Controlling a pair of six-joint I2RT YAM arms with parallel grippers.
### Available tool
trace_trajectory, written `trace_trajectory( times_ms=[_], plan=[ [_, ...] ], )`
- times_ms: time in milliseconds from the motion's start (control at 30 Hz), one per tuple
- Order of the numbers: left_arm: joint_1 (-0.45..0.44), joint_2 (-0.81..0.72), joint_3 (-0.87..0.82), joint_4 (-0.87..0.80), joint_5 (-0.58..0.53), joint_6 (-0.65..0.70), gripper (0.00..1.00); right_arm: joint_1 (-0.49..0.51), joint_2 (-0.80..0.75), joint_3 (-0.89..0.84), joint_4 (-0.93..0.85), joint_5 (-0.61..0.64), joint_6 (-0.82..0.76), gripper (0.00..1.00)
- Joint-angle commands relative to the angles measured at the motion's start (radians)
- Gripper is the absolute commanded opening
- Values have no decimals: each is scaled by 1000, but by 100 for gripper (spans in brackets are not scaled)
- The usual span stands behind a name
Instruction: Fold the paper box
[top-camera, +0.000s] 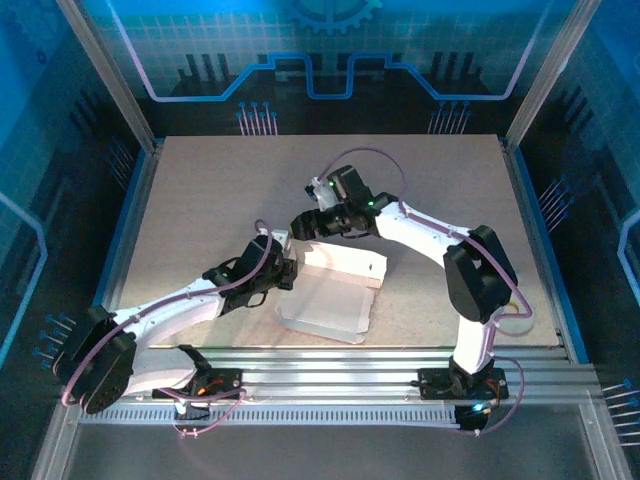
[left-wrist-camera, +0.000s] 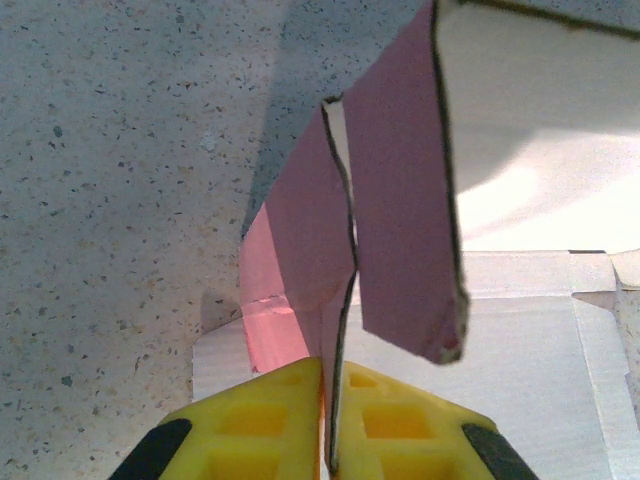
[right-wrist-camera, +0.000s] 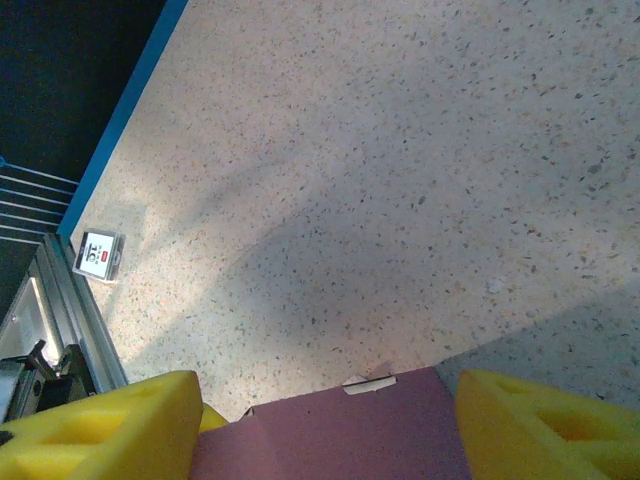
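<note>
The paper box (top-camera: 330, 305) lies partly folded in the middle of the table, whitish face up, with a raised panel along its far side. My left gripper (top-camera: 290, 272) is at the box's left end. In the left wrist view my left gripper (left-wrist-camera: 333, 420) is shut on the thin edge of an upright pink flap (left-wrist-camera: 300, 270), and the paper box (left-wrist-camera: 520, 380) spreads flat behind it. My right gripper (top-camera: 305, 222) hovers over the far left corner. My right gripper (right-wrist-camera: 330, 425) stands open, its yellow fingers (right-wrist-camera: 110, 430) straddling a pink panel (right-wrist-camera: 340, 435) with a small gap on the right side.
A small white label (right-wrist-camera: 98, 255) lies on the table near the blue edge and the aluminium rail (right-wrist-camera: 60, 320). Metal rails (top-camera: 380, 365) run along the near edge by the arm bases. Blue walls enclose the speckled table (top-camera: 440, 180).
</note>
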Motion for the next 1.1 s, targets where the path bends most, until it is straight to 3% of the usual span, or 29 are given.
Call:
trace_trajectory(
  times_ms=[0,1067],
  plan=[
    [-8,40,-36,-152,16,-24,11,0,16,13,39,-43,16,69],
    [-8,36,9,-182,52,-33,14,33,-14,-123,137,-8,40,69]
  ],
)
